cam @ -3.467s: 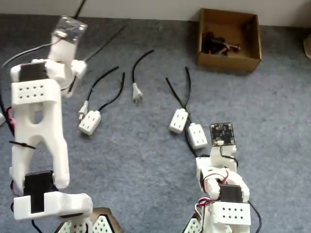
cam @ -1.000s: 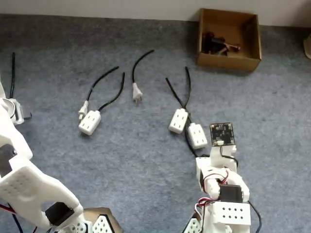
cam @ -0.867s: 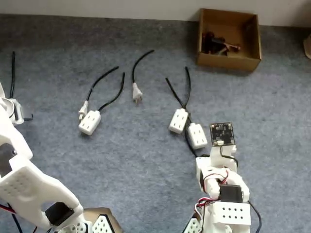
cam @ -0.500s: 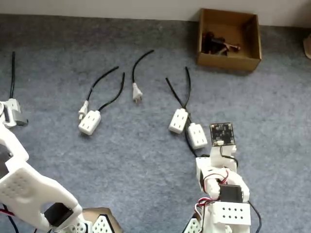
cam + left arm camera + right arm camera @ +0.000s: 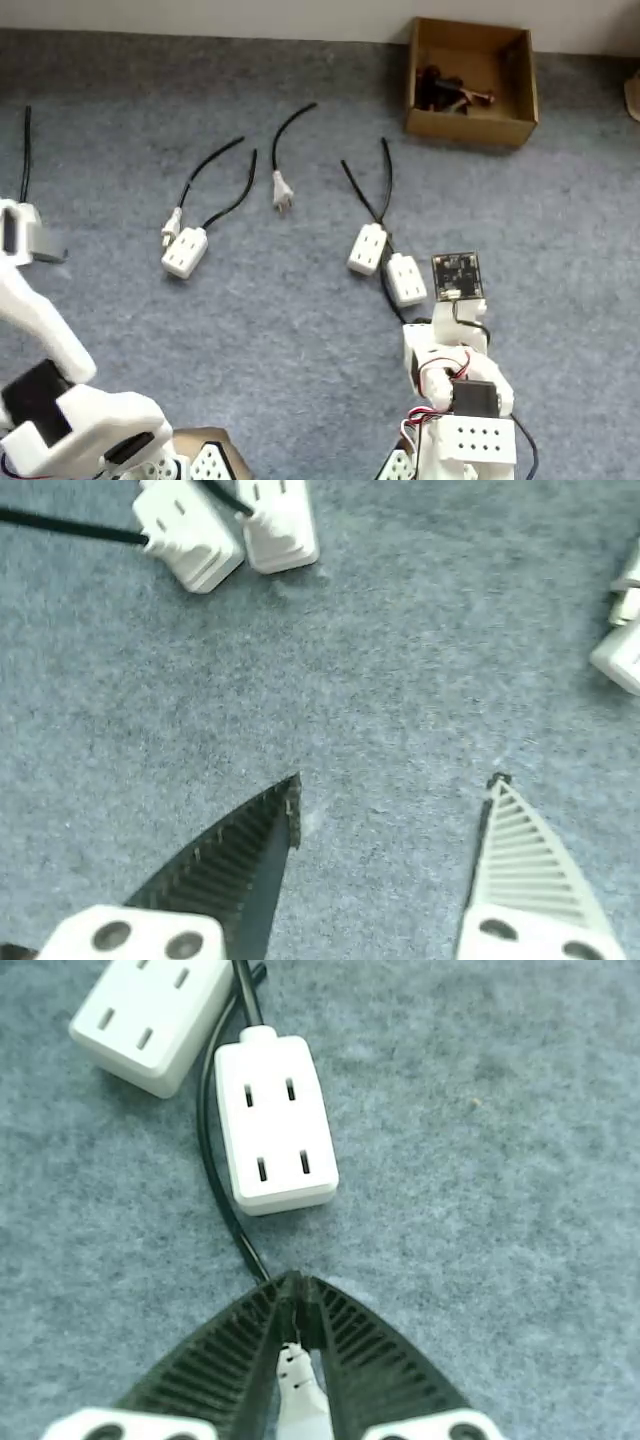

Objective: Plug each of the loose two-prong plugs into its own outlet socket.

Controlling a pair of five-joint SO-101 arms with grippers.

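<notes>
Lying loose on the grey carpet [image 5: 300, 340], a white two-prong plug [image 5: 282, 192] trails its black cord [image 5: 290, 125], between one outlet socket [image 5: 185, 252] and a second socket [image 5: 367, 248]. We find the left gripper [image 5: 396, 780] over bare carpet, well apart from the plug, its fingers spread wide and empty. The right gripper [image 5: 298, 1280], fingers closed and apparently holding nothing, sits just beside a third socket [image 5: 275, 1125]. We judge a good grasp takes the plug's body crosswise, prongs left free.
</notes>
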